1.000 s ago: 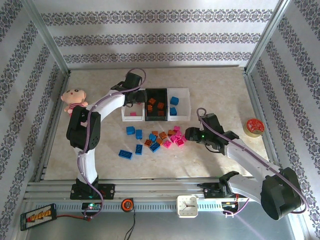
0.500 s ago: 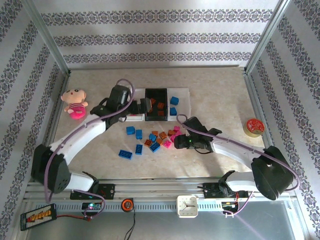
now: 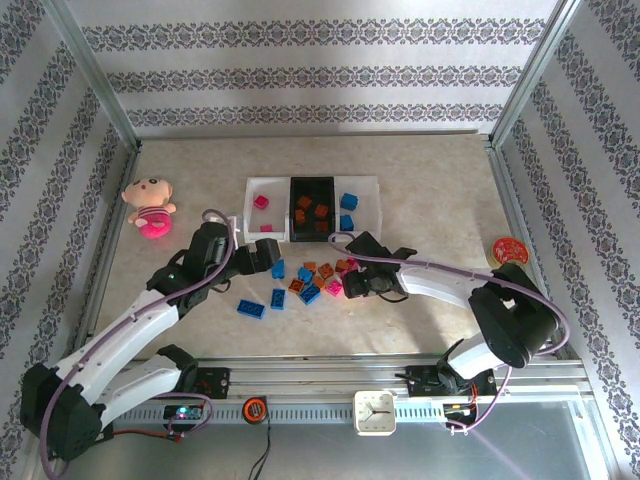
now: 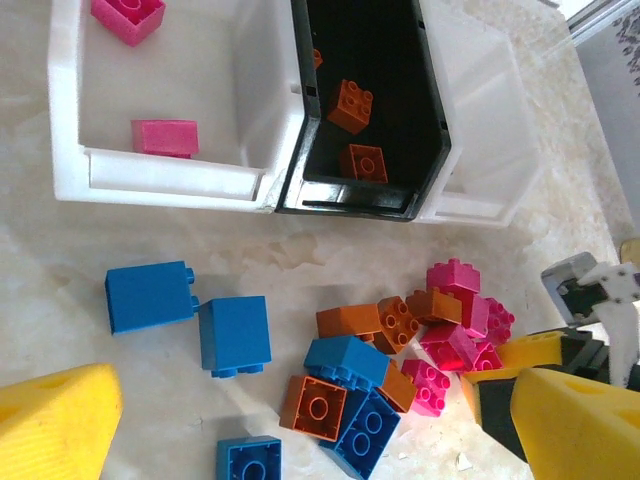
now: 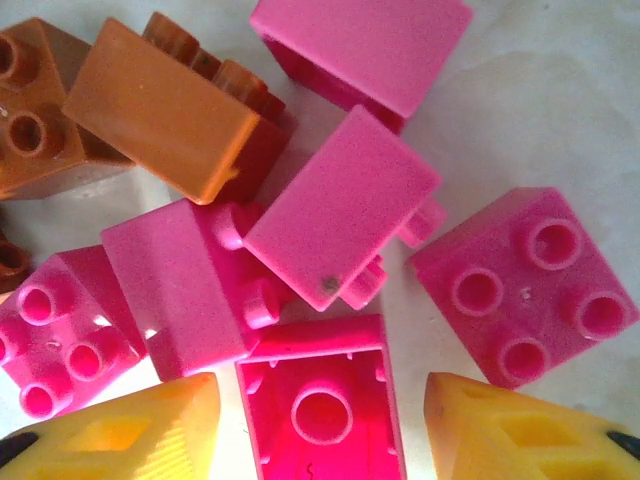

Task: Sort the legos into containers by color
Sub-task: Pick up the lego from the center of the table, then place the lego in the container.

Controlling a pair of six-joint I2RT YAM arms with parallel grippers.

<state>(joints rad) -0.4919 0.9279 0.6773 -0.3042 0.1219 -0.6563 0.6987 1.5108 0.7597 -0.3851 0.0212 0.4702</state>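
Legos [image 3: 318, 279] lie scattered just before the bins [image 3: 248, 212]. Our right gripper [image 5: 322, 425] straddles an upturned pink brick [image 5: 320, 385], jaws part-open, not yet gripping. We centre ourselves clear of neighbouring bricks, then close squarely. Left gripper [image 4: 310, 425] gapes wide, empty.

Three small rectangular plastic bins [image 3: 365, 210] stood in a row on the far centre of the beige stone-pattern table [image 3: 440, 190] (black bin [image 3: 311, 180] between the white pair). Loose studded plastic bricks [image 3: 310, 292] lay before them, with the pink plush doll [image 3: 148, 205] left and the round red tin [image 3: 508, 250] right.
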